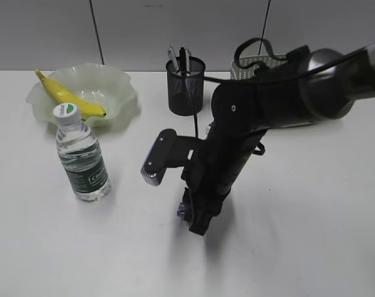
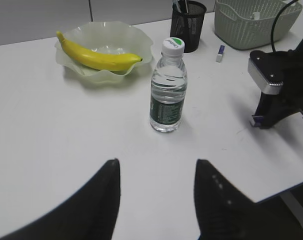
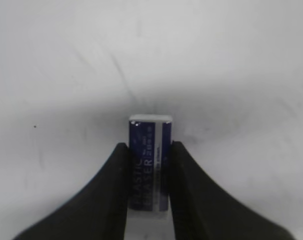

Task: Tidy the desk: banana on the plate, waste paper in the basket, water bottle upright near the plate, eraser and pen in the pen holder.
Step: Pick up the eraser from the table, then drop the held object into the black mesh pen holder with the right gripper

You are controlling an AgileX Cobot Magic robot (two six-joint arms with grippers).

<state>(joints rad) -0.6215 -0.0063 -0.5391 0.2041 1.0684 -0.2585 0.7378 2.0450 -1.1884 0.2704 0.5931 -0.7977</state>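
Right claw [image 3: 149, 187] clamped on eraser [image 3: 150, 165] (just above table [image 3: 231, 75]); bare tabletop all around.

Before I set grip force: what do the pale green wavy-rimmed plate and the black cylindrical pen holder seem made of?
Pale green wavy-rimmed plate: translucent, glossy; looks like plastic or glass, unclear which. Black cylindrical pen holder: matte see-through mesh, likely metal.

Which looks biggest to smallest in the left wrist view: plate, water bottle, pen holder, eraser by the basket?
1. plate
2. water bottle
3. pen holder, though it stands farther from the camera, so its true size is unsure
4. eraser
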